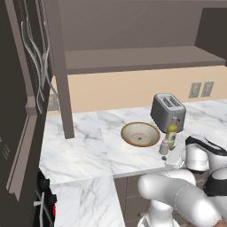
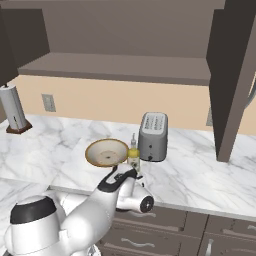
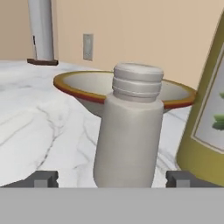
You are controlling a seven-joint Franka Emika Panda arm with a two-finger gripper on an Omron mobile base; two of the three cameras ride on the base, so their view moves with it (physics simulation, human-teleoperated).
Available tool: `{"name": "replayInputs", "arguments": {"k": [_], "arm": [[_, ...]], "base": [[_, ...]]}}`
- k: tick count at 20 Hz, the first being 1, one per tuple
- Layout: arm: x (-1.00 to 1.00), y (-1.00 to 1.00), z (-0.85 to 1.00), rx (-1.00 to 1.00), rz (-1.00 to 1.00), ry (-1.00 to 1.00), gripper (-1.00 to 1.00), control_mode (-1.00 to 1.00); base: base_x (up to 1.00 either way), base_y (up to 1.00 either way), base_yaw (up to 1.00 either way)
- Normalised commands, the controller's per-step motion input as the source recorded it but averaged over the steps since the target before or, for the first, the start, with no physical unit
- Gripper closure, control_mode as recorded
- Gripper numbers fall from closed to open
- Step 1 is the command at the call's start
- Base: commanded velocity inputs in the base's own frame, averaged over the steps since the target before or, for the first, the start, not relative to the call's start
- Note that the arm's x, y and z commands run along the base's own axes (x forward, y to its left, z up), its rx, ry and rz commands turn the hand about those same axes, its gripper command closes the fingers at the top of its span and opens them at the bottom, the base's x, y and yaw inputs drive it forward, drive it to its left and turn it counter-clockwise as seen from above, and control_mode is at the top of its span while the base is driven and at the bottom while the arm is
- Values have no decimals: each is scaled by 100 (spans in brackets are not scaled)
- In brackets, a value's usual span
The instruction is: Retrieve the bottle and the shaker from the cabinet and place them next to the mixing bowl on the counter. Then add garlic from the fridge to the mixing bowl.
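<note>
Operator, your gripper [image 3: 112, 178] stands released: in the hand view its two dark finger tips [image 3: 43, 178] sit wide apart, one on each side of the shaker [image 3: 129, 131], neither touching it. The shaker stands upright on the counter [image 3: 39, 127], centred between them. Just behind it, toward 12 o'clock, lies the mixing bowl [image 3: 70, 81], its tan rim showing on both sides of the shaker's ribbed cap. At 3 o'clock from the shaker stands the bottle [image 3: 205, 131], close beside it but apart (only its yellow-olive body and part of the label are in frame).

In the left base view the bottle [image 1: 171, 135] and shaker [image 1: 164, 147] stand together at the bowl's [image 1: 140, 134] 4 o'clock, near the counter's [image 1: 80, 146] front edge. The silver toaster [image 1: 167, 109] sits behind the bottle, at its 12 o'clock.

In the right base view the arm's hand lies low at the counter edge, directly before the bottle [image 2: 133, 152], with the bowl [image 2: 107, 152] at the bottle's 9 o'clock. Overhead, the cabinet [image 2: 120, 67] stands open with its shelf bare. A paper towel holder [image 2: 14, 111] stands far off at 9 o'clock.
</note>
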Motion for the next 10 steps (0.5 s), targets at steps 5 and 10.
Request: {"name": "replayInputs", "arguments": {"k": [5, 10], "arm": [[-44, 0, 82, 1, -5, 0, -100, -100], [-70, 0, 100, 1, 0, 0, -100, -100]], "base": [[0, 0, 0], [0, 0, 0]]}}
